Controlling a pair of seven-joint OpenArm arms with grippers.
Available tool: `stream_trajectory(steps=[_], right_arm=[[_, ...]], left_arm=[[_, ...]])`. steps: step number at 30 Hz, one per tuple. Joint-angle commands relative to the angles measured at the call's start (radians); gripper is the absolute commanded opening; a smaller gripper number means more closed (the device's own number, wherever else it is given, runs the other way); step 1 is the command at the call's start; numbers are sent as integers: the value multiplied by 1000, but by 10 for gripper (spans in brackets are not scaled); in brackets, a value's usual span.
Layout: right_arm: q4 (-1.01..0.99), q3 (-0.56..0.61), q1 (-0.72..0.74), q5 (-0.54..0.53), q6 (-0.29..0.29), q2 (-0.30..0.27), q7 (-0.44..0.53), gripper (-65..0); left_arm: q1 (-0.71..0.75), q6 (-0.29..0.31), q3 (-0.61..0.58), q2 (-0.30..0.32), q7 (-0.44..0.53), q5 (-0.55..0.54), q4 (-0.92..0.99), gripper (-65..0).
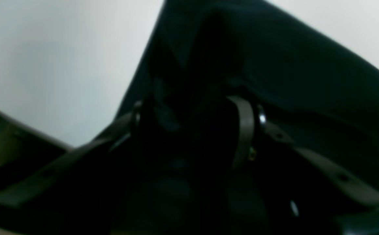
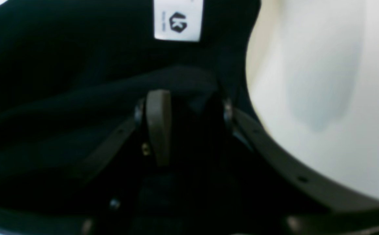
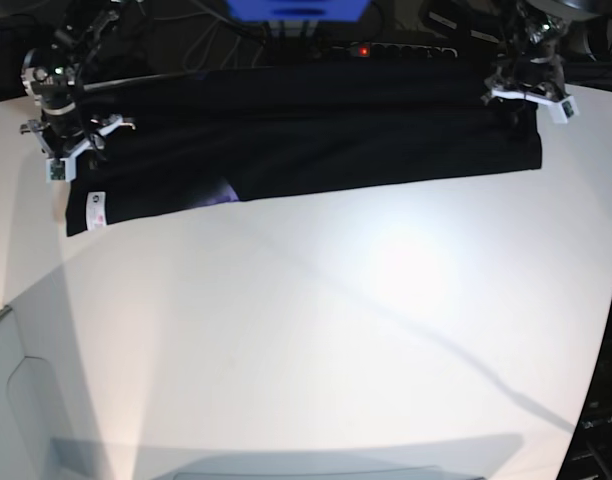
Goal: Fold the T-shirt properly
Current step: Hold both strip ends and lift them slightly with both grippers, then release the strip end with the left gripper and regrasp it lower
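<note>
T-shirt [image 3: 316, 140] band across table [image 3: 316, 330], white label [image 2: 178, 20] clearest right wrist

label [image 2: 178, 20]: white, on the T-shirt [image 2: 62, 81] | sign: dark hexagon logo | small text beside it: too blurred to read

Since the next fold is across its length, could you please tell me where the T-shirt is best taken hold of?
I would grip the T-shirt at one short end, probably the end bearing the white label, pinching its two corners from above. It lies as a long flat band across the table, so the ends are free edges, while the middle offers nothing to pinch.
</note>
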State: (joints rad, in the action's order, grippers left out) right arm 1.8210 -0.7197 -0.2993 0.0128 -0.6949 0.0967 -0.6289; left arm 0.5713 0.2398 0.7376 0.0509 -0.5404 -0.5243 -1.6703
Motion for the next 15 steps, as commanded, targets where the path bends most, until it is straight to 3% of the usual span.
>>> stream_trajectory(steps=[1, 9, 15], right_arm=[[15, 1, 15, -14, -3, -7, 19, -435], [10, 10, 64, -14, -3, -7, 19, -435], [-42, 8, 113, -12, -3, -28, 19, -434]], left_arm=[[-20, 0, 3, 13, 6, -7, 15, -342], [-202, 0, -22, 14, 6, -6, 151, -342], [-219, -6, -82, 5, 6, -6, 20, -342]])
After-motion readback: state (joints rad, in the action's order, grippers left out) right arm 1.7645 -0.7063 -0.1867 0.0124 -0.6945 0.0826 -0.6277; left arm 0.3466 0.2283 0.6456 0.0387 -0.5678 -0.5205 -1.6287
